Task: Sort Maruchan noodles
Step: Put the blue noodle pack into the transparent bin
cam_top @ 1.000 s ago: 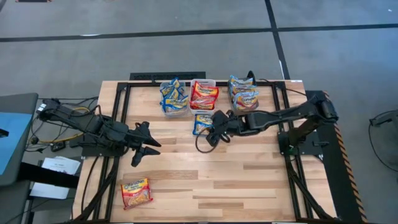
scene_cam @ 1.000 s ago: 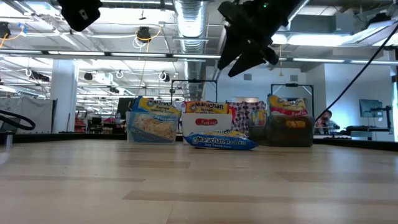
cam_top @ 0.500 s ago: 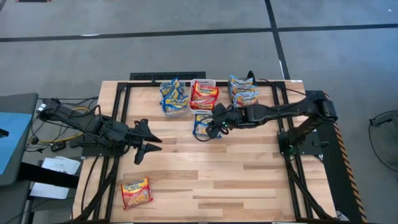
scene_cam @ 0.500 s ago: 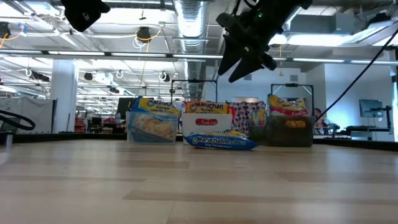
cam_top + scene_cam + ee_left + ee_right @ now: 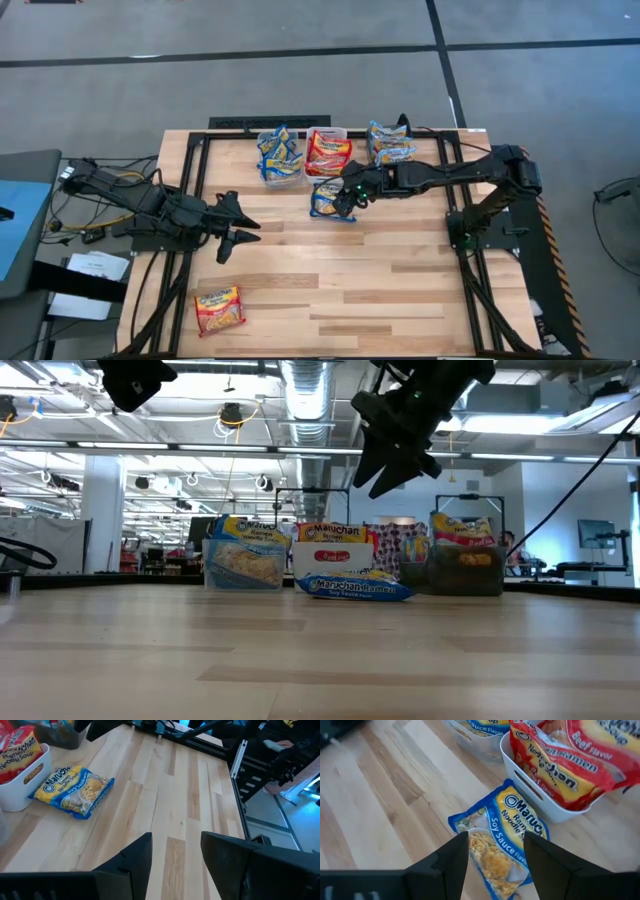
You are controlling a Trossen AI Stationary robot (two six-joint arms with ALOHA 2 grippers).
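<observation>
Industrial lab: exposed ceiling ducts (image 5: 305,390), concrete floor (image 5: 300,80), workbench (image 5: 330,270).

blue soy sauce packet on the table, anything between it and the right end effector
Nothing visible. The right end effector hangs open above the blue soy sauce packet, which lies flat on the table just in front of the white bin. The right wrist view shows only clear air between the fingers and the packet.
</observation>
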